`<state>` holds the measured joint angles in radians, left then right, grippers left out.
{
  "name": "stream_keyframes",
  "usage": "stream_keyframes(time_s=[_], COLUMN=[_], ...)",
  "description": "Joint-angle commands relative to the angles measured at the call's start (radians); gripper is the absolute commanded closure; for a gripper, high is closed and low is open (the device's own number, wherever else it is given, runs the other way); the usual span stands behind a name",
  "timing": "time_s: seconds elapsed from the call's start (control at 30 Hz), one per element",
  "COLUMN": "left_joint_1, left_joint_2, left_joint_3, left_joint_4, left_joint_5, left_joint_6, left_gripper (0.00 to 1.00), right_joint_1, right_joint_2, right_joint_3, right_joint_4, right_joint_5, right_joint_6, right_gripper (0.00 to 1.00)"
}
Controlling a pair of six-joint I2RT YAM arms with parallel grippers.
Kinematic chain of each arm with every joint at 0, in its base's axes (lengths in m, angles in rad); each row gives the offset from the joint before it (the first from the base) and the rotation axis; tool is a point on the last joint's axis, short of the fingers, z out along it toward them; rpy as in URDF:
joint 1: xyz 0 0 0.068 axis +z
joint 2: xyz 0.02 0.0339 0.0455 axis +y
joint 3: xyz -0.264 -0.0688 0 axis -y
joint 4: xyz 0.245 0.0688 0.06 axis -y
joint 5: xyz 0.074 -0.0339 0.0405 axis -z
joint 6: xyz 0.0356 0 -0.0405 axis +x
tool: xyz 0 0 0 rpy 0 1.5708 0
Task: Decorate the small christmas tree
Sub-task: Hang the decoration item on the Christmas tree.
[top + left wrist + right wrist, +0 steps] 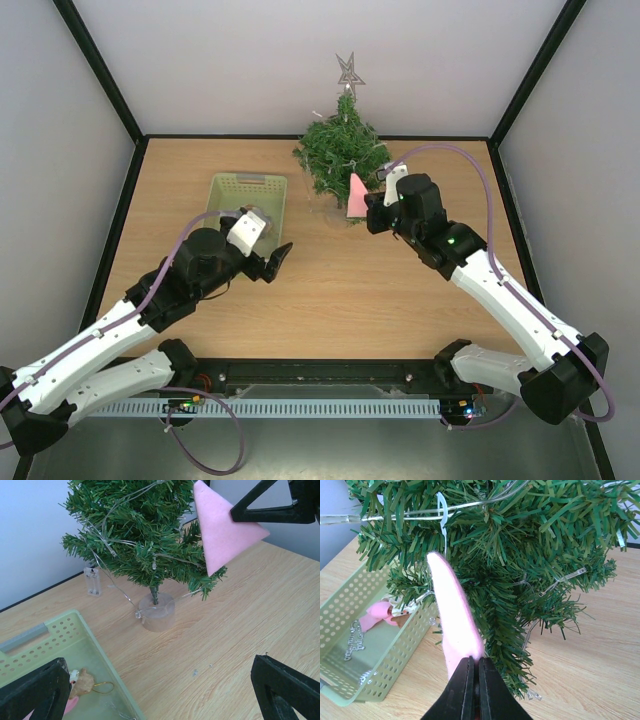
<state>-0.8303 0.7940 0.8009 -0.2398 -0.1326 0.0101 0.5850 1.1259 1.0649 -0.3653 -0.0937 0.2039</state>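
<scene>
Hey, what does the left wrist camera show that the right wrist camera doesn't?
Only the left wrist view shows the small christmas tree's round base, the clear battery box beside it, and the open left gripper. Only the right wrist view shows the basket's outer side wall and a silver chain lying inside. Both show the tree's branches, its light string, the pink felt triangle, and the right gripper shut on it.
</scene>
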Motion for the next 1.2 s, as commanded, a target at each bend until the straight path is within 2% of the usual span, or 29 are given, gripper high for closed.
stream_keyframes(time_s=[0.0, 0.27, 0.5, 0.6, 0.67, 0.8, 0.93, 1.17], left_joint_1=[0.009, 0.02, 0.023, 0.024, 0.026, 0.03, 0.034, 0.063], left_joint_2=[-0.007, -0.006, -0.005, -0.006, -0.004, -0.002, 0.006, 0.039], left_joint_3=[-0.009, -0.014, -0.014, -0.016, -0.017, -0.017, -0.017, -0.006], left_joint_4=[-0.007, -0.009, -0.007, -0.007, -0.007, -0.006, -0.008, -0.017], left_joint_5=[-0.015, -0.018, -0.015, -0.019, -0.019, -0.024, -0.033, -0.05], left_joint_6=[0.011, 0.011, 0.01, 0.01, 0.009, 0.008, 0.004, -0.02], left_gripper=[0.0, 0.0, 0.0, 0.0, 0.0, 0.0, 0.0, 0.0], right_joint_1=[0.003, 0.003, 0.002, 0.003, 0.003, 0.003, 0.003, 0.002], right_joint_2=[-0.009, -0.015, -0.019, -0.014, -0.01, -0.024, -0.058, -0.119], right_joint_3=[-0.006, -0.017, -0.028, -0.029, -0.025, -0.031, -0.039, -0.119], right_joint_4=[-0.027, -0.009, 0.055, 0.066, 0.063, 0.051, 0.027, 0.065], right_joint_5=[0.007, 0.017, 0.024, 0.025, 0.02, 0.017, 0.018, 0.024], right_joint_6=[-0.02, -0.01, 0.001, 0.002, 0.005, 0.01, 0.015, 0.049], right_gripper=[0.98, 0.96, 0.97, 0.92, 0.84, 0.78, 0.62, 0.6])
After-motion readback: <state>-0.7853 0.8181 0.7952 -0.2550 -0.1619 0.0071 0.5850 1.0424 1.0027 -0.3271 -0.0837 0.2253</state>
